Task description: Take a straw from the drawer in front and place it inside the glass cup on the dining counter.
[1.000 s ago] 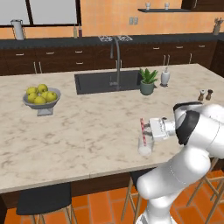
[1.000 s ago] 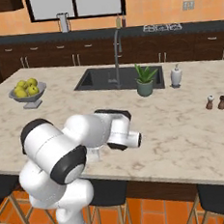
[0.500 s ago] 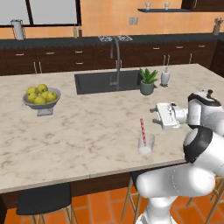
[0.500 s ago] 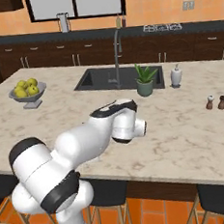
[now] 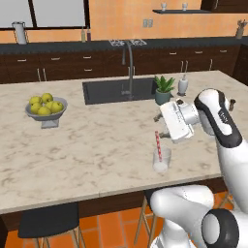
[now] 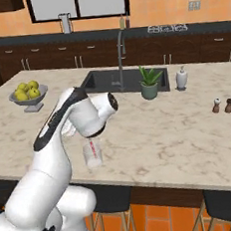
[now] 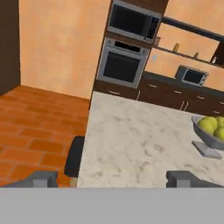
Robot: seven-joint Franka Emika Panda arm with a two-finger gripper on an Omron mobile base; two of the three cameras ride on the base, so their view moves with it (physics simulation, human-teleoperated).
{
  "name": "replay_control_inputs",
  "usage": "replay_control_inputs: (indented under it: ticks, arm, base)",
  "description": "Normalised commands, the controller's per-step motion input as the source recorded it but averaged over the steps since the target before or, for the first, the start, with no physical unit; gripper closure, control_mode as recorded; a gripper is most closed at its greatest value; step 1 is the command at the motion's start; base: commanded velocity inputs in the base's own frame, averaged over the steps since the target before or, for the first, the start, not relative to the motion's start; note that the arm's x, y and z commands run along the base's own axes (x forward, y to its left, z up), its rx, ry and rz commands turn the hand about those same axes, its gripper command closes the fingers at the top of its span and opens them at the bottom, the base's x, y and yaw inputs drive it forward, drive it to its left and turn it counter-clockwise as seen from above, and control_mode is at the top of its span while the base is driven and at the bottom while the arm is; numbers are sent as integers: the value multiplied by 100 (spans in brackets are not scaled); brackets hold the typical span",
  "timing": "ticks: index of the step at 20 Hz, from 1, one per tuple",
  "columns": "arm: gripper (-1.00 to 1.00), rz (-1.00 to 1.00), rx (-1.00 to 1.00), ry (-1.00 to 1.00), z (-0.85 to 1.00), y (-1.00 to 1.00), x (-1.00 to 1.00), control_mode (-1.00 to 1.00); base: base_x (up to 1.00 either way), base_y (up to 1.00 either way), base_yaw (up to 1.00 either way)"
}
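Clear of the arm, the glass cup (image 6: 92, 153) shows fully.

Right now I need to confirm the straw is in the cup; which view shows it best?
The left base view: the straw stands in the cup, unobstructed. In the right base view the arm covers the straw's top. The hand view faces away, along the counter.

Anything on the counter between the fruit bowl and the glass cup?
Nothing: in the left base view, bare marbled dining counter runs from the fruit bowl to the glass cup.
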Motion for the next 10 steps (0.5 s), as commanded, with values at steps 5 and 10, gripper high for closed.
replay_control_inputs:
  ticks: [5,10]
  arm:
    - [-100,0,-67,0,6,92,-62,-100]
    - [-100,0,-68,3,-14,56,-40,-100]
  base:
    - [0,0,0]
    - [0,0,0]
